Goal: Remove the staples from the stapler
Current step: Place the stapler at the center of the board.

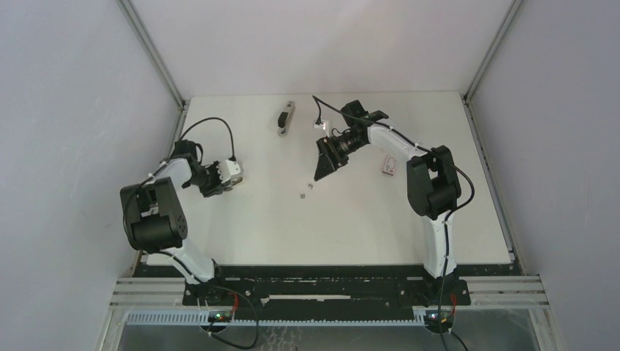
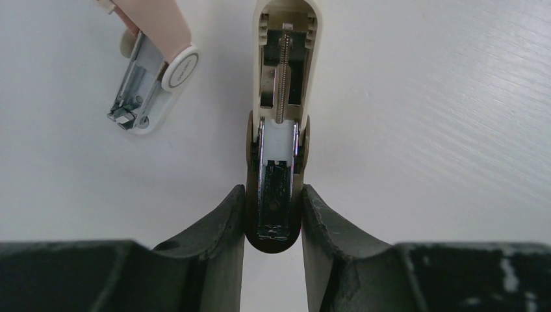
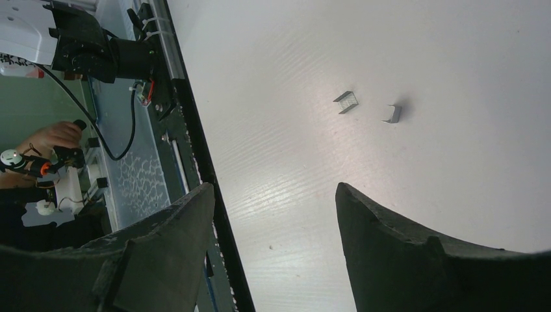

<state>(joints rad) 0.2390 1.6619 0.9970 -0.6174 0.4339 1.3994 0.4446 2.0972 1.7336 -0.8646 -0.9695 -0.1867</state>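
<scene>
Our left claw (image 2: 271,195) is closed part-way. Its two pads press the flanks of the stapler (image 2: 279,140) at the magazine end, so the body is pinned between them. We judge it is held this way so that the open side faces the wrist camera and cannot shift while it is emptied. The cream lid is swung right out ahead of the claw with its spring bared, and the chrome-sided magazine lies exposed between the pads. We cannot tell whether any strip remains in that dark channel, nor whether the stapler rests on the bench (image 2: 422,130) or hangs just above it. Ahead and to the left, apart from the stapler, a pink-and-white piece (image 2: 156,65) lies on the bench.

Our right claw (image 3: 274,195) stands wide open with nothing between its fingers, poised over bare bench. We read that as readiness to pick at the magazine or gather what has dropped. Beyond its tips, clear of them, lie the staples (image 3: 346,101): two tiny silvery bits, close together but not touching. From above they sit between the two arms, near the right claw's tips and well apart from the stapler in the left. A red-and-white box (image 1: 390,164) lies beside the right arm.
</scene>
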